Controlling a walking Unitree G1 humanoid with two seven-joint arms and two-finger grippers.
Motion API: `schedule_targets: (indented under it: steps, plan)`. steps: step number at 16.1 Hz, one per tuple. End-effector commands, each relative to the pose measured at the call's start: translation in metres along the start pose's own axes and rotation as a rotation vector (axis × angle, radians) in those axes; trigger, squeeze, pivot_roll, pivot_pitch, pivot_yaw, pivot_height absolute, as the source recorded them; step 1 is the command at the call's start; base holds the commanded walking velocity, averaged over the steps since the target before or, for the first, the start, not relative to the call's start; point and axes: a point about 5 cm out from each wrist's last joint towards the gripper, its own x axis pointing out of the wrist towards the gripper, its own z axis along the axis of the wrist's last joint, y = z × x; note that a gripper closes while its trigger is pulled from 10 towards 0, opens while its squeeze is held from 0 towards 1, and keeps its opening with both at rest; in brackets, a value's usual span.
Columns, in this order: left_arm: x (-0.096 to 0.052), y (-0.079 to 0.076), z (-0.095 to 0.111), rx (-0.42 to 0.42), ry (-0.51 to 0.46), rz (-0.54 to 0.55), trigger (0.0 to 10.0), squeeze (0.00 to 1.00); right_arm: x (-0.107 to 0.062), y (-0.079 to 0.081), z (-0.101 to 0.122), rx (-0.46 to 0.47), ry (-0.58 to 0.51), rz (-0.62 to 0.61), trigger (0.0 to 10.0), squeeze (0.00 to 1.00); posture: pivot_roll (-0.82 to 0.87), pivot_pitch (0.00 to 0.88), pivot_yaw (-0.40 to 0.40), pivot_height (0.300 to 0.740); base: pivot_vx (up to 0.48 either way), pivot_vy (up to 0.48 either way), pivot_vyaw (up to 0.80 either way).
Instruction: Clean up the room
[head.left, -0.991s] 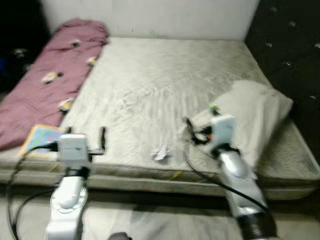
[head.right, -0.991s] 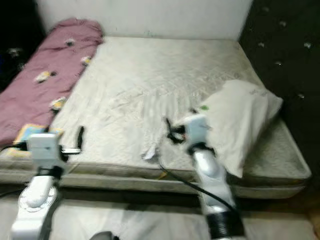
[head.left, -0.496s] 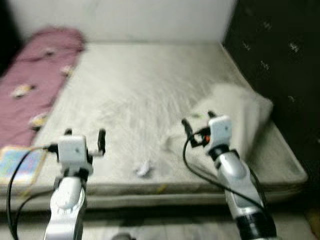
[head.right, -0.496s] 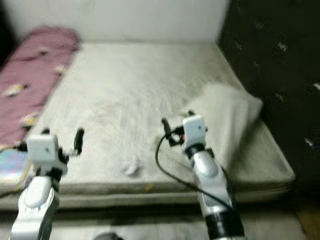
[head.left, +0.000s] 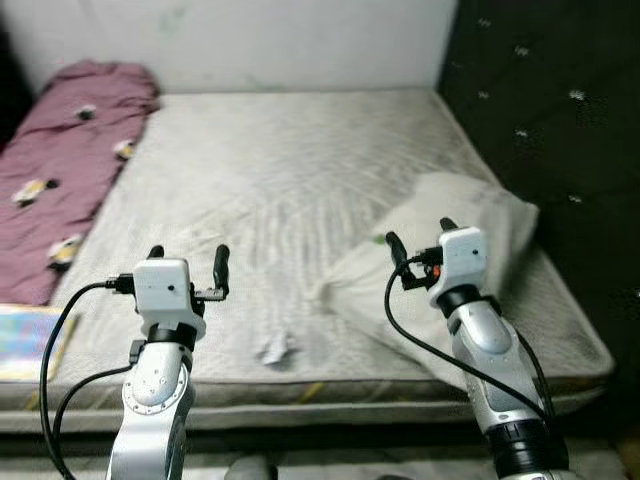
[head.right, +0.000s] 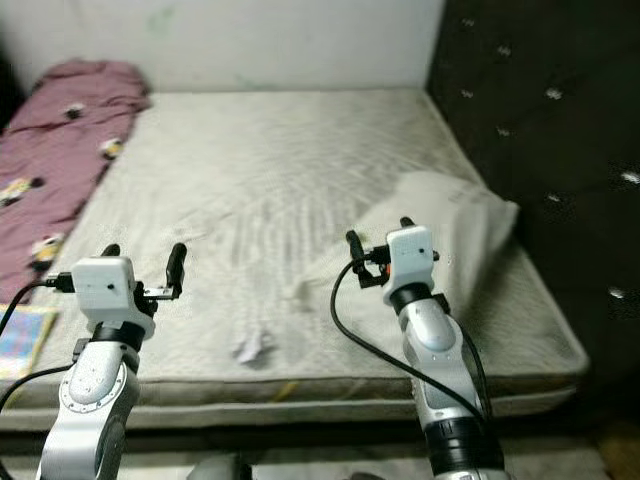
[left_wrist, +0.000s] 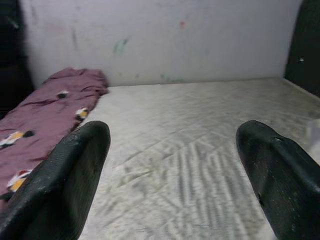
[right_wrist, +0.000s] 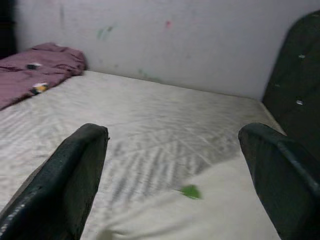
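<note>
A bare grey-white mattress (head.left: 290, 170) lies before me. On its right side rests a cream pillow (head.left: 470, 215) with a small green spot (right_wrist: 190, 191). A crumpled white scrap of paper (head.left: 272, 348) lies near the front edge. A maroon blanket (head.left: 60, 150) with small patches runs along the left side. My left gripper (head.left: 187, 262) hovers open over the front left of the mattress, holding nothing. Over the pillow's near corner my right gripper (head.left: 418, 240) is also open and holds nothing.
A colourful book (head.left: 25, 340) lies at the mattress's front left corner. A dark tufted headboard (head.left: 540, 120) stands along the right. A white wall (head.left: 250, 40) closes the far end. Cables trail from both wrists.
The camera has swung right and steadied: blanket and book slid toward the left edge. Both grippers have moved at the same height and stay open.
</note>
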Motion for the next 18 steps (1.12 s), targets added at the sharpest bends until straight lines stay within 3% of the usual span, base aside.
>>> schedule_targets:
  steps: [1, 8, 15, 18]
  plan:
    - [0.0005, 0.0043, -0.0031, 0.005, 0.016, 0.002, 10.0, 0.00, 0.0024, 0.0037, 0.0027, 0.008, -0.014, 0.012, 10.0, 0.00, 0.03, 0.026, 0.011, 0.740, 0.000, 0.480, 0.00]
    - [0.0004, 0.0074, -0.0008, 0.019, -0.006, 0.028, 10.0, 0.00, 0.0027, 0.0026, 0.0038, -0.001, -0.018, 0.003, 10.0, 0.00, 0.03, 0.023, 0.011, 0.740, 0.000, 0.455, 0.00]
    - [-0.0023, 0.0025, 0.0051, 0.015, -0.031, -0.031, 10.0, 0.00, 0.0024, -0.0015, 0.0004, 0.013, -0.001, -0.029, 10.0, 0.00, 0.04, 0.043, 0.017, 0.740, 0.000, 0.000, 0.00]
    - [-0.0039, 0.0063, 0.0024, 0.017, -0.023, -0.028, 10.0, 0.00, 0.0022, 0.0003, 0.0019, 0.013, -0.002, -0.022, 10.0, 0.00, 0.04, 0.052, 0.017, 0.740, 0.290, 0.000, -0.61]
